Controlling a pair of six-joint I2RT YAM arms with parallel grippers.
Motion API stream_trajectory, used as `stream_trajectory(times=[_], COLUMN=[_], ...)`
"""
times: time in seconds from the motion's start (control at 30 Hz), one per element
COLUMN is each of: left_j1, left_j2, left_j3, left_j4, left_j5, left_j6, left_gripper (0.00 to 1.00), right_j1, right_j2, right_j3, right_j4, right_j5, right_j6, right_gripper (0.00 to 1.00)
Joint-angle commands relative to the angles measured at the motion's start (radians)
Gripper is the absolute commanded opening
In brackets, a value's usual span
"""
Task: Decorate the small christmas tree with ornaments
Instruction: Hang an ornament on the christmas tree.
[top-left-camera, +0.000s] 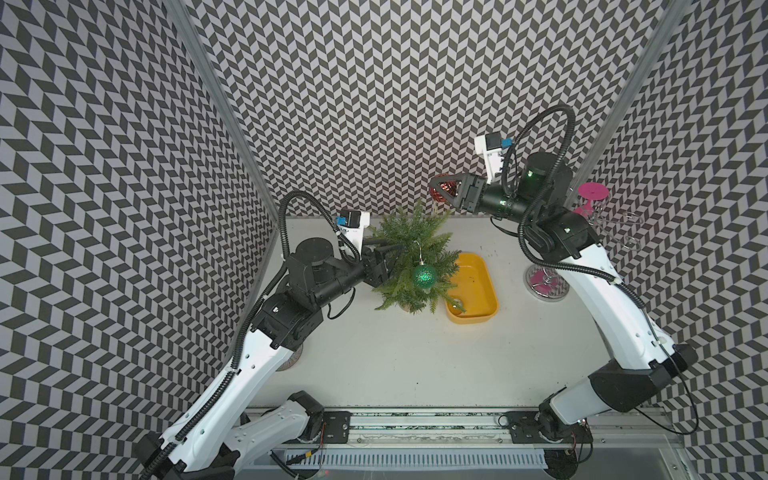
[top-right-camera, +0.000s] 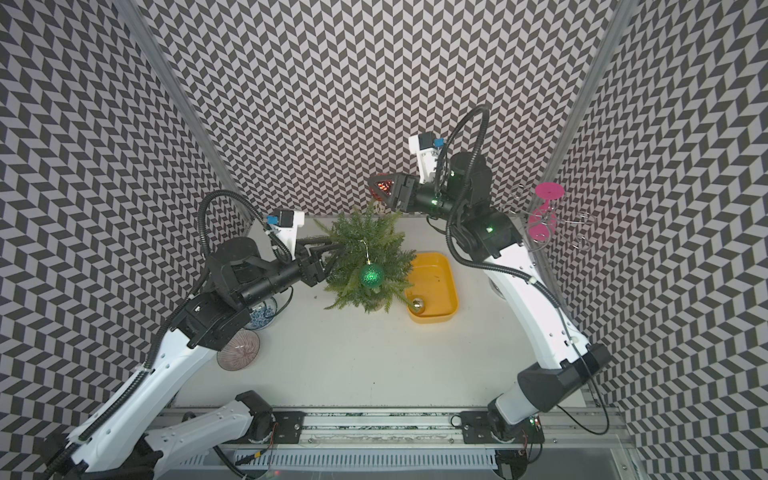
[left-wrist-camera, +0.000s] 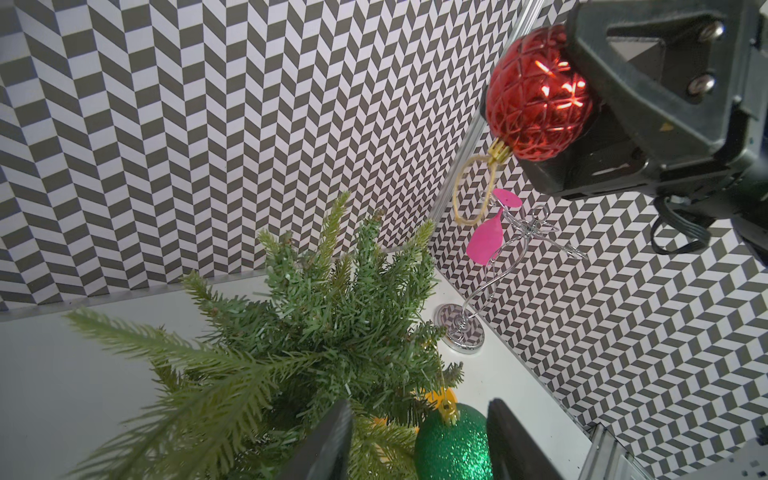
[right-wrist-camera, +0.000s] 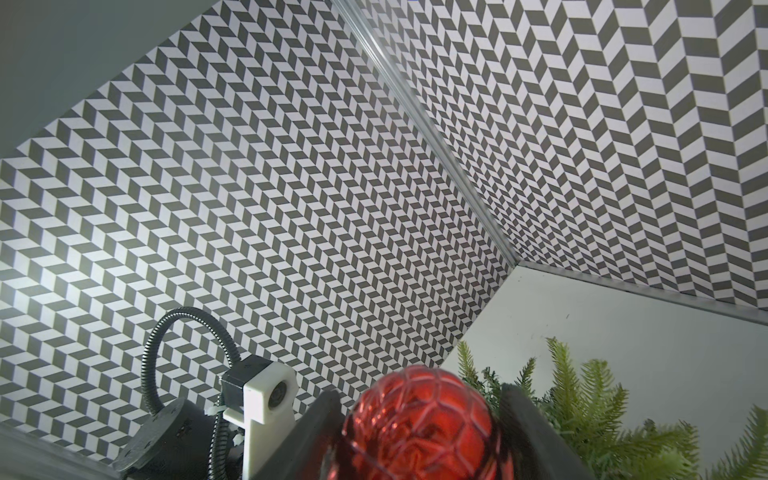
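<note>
right hand (top-left-camera: 442, 189): grips red ornament (left-wrist-camera: 536, 95) above small christmas tree (top-left-camera: 409, 249), loop down for hooking | left hand (top-left-camera: 388, 264): parted among branches, likely steadying

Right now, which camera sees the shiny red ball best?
The left wrist view: the red ball shows whole, with its gold cap and string loop, pinched in the right hand. The right wrist view cuts off its lower part. In both top views the ball is small, half hidden by that hand.
</note>
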Motion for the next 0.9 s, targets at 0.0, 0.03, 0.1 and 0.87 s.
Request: stream_trajectory(times=[0.0, 0.03, 0.1, 0.87], left_j1=[0.013, 0.014, 0.019, 0.040], left_j2=[-0.019, -0.021, -0.022, -0.024], left_j3=[-0.010, -0.012, -0.013, -0.037], left_j4=[0.015, 0.015, 0.018, 0.036], left_j5=[0.012, 0.014, 0.018, 0.039], left_j6=[-0.012, -0.013, -0.014, -0.027], left_gripper=[0.55, 0.55, 0.55, 0.55], right_j1=[0.019, 0.022, 0.028, 0.037], right_j2=[0.021, 0.027, 0.042, 0.017], right_j3=[0.028, 0.029, 0.034, -0.079], right_j4=[0.093, 0.101, 0.107, 0.130], right_j5=[-0.033, -0.037, -0.040, -0.032], right_j6=[0.032, 0.035, 0.041, 0.032], right_gripper=[0.59, 0.59, 0.59, 0.58])
